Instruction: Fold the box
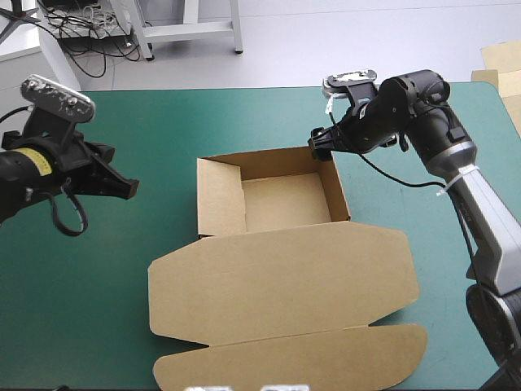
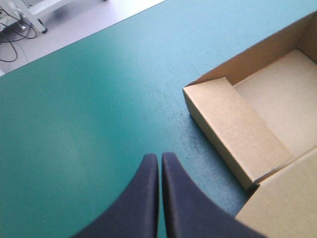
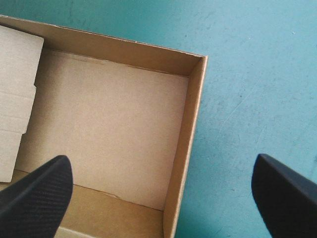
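Where the box lies: the box (image 1: 281,277) sits mid-tabletop as an open tray, with its lid flat on the side toward the near edge.
Tray: the far, left and right walls stand upright. The left wall is folded inward into a broad double panel, which is clear in the left wrist view (image 2: 257,124).
Lid: a wide sheet with rounded corners lies on the cover, and a second rounded flap beyond it reaches almost to the near edge.
Tabletop: the teal-green cover (image 1: 98,285) is bare around the box.
Left hand: the left hand (image 1: 122,187) is clenched, its black fingers meeting in a point with only a sliver between them (image 2: 160,161). It grips nothing, hangs above bare cover, and is apart from the tray's left wall.
Right hand: the right hand (image 1: 321,145) is spread wide at the tray's far right corner.
Right hand, close up: its fingers straddle the right wall (image 3: 161,163), one over the tray floor and the other over the cover outside. It grips nothing.
Contact: neither finger touches the wall.
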You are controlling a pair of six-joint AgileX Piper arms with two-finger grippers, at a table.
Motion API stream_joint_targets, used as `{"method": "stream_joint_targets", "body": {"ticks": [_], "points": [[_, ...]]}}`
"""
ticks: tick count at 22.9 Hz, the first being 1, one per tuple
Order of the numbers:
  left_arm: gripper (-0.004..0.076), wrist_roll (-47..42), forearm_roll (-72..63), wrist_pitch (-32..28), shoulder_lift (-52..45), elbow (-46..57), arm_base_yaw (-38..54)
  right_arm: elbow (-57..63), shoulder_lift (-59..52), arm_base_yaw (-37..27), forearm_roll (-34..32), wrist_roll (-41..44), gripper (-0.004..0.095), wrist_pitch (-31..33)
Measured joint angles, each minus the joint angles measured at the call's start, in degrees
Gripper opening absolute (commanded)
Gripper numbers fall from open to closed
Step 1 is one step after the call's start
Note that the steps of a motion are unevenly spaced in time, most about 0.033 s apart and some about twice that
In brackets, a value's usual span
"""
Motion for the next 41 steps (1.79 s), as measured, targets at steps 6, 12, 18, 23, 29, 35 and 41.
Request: {"method": "stream_joint_targets", "body": {"ticks": [6,12,18,23,29,35,41], "points": [[-0.0010,0.0,2.3,0.0,-11.6,15.0,0.0,0.0,0.0,0.0,-0.1,-0.1,0.0902,0.0],[-0.0010,-0.2,2.1,0.0,-19.7,36.7,0.0,0.0,4.4,0.0,-0.2,-0.5,0.0900,0.0],[-0.0010,-3.1,1.7,-1.7,-24.2,49.2,0.0,0.0,13.1,0.0,-1.4,-0.5,0.0900,-0.1],[-0.0010,-3.6,1.8,-1.9,-26.7,50.9,0.0,0.0,17.2,0.0,-1.4,-0.5,0.0800,-0.3],[-0.0010,-3.9,3.0,-2.0,-30.3,51.0,0.0,0.0,19.0,0.0,-1.3,-0.5,0.0305,-0.4],[-0.0010,-4.1,3.2,-2.0,-32.3,51.0,0.0,0.0,20.0,-0.1,-1.6,-0.1,-0.0020,-0.9],[-0.0010,-4.6,3.3,-2.0,-32.3,51.0,0.0,-1.8,20.1,-0.1,-1.6,-1.1,-0.0020,-0.8]]}}
